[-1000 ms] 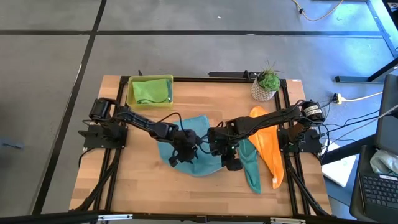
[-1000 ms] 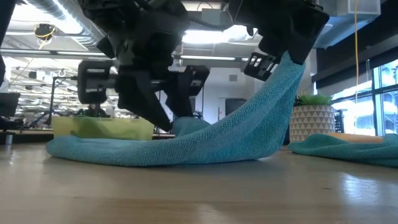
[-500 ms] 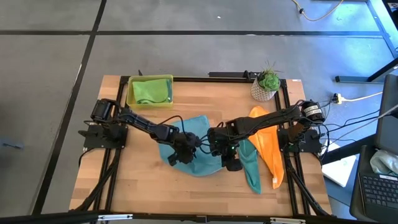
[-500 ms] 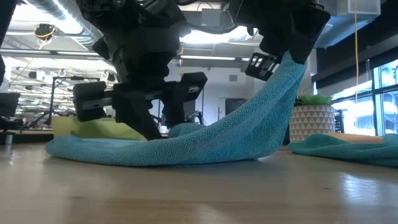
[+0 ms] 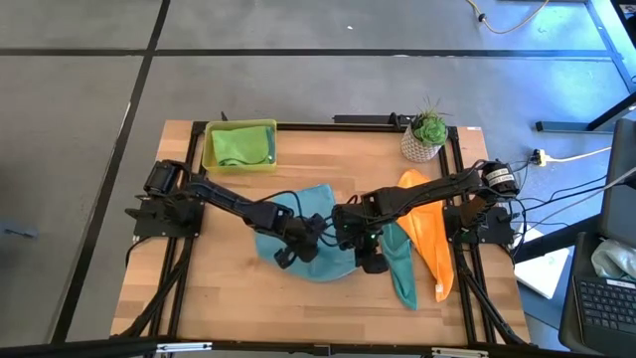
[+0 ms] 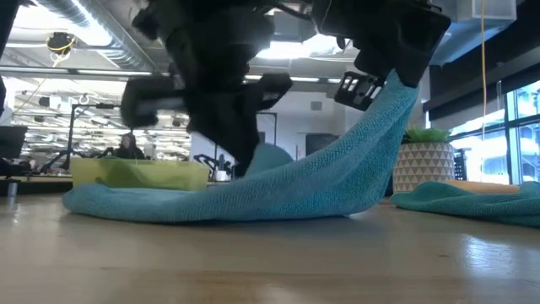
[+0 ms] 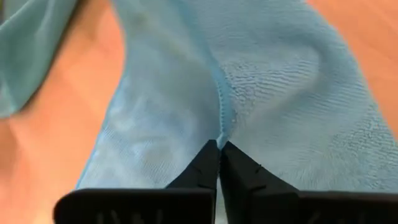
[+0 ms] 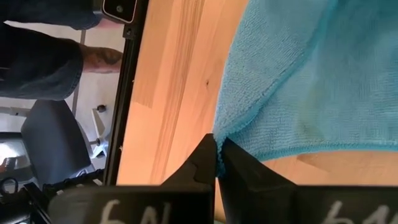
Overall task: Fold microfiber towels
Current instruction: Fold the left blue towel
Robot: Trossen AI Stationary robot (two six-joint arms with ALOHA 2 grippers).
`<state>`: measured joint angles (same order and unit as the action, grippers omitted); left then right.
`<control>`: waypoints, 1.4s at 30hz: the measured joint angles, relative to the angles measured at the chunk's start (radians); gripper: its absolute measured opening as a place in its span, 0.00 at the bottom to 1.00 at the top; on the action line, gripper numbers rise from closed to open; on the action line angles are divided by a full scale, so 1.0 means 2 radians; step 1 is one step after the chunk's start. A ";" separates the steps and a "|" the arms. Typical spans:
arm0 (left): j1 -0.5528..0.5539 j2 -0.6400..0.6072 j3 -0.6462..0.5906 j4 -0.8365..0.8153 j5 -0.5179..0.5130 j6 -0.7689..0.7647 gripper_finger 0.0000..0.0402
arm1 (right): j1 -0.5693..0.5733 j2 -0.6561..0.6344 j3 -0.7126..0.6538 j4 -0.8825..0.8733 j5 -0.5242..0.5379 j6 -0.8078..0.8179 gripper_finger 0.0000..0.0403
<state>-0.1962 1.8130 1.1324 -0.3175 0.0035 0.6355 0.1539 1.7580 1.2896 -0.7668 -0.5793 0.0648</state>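
Note:
A light blue microfiber towel [image 5: 316,214] lies mid-table, and both grippers are shut on it. My left gripper [image 7: 219,151] is at its middle, my right gripper [image 8: 216,149] at its right-hand side, which is lifted high [image 6: 390,93]. From there the cloth slopes down to its left part [image 6: 126,205], which is flat on the wood. A teal towel [image 5: 400,267] and an orange towel [image 5: 429,234] lie crumpled at the right. A lime green towel [image 5: 238,147] sits in the tray. My left gripper pinches a raised ridge of the towel's middle [image 7: 225,121] between its two fingertips, slanting down from the table's left. The ridge stands as a low hump [image 6: 272,156] above the table; the cloth around it stays down. My right gripper pinches the towel at its hemmed edge, by a corner [image 8: 225,135], coming down at a slant from the right. That side hangs lifted below the fingers [image 6: 396,84], and the cloth runs down fairly taut to the table.
A yellow-green tray [image 5: 211,149] stands at the far left and a potted plant [image 5: 425,134] at the far right. Bare wood [image 5: 224,278] lies near the front edge. Past the table edge a person's legs show in the right wrist view.
My left gripper has shut on the towel's middle, tipped, and gone a little up and toward the table's right, drawing a small hump of cloth up with it. My right gripper has kept still with the towel's right side raised.

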 joint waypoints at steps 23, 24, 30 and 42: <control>-0.059 0.000 0.163 -0.363 0.138 -0.588 0.00 | -0.047 -0.023 0.001 -0.056 0.074 -0.076 0.02; -0.063 0.000 0.169 -0.364 0.143 -0.602 0.00 | -0.051 -0.024 0.001 -0.056 0.074 -0.078 0.02; -0.077 0.000 0.208 -0.373 0.165 -0.689 0.00 | -0.063 -0.025 0.001 -0.059 0.078 -0.099 0.02; -0.098 0.000 0.219 -0.351 0.184 -0.808 0.00 | -0.062 -0.025 0.001 -0.057 0.065 -0.113 0.02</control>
<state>-0.3931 1.8122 1.5707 -1.0195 0.3712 -0.9799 0.0292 1.7084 1.2911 -0.8817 -0.4496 -0.1619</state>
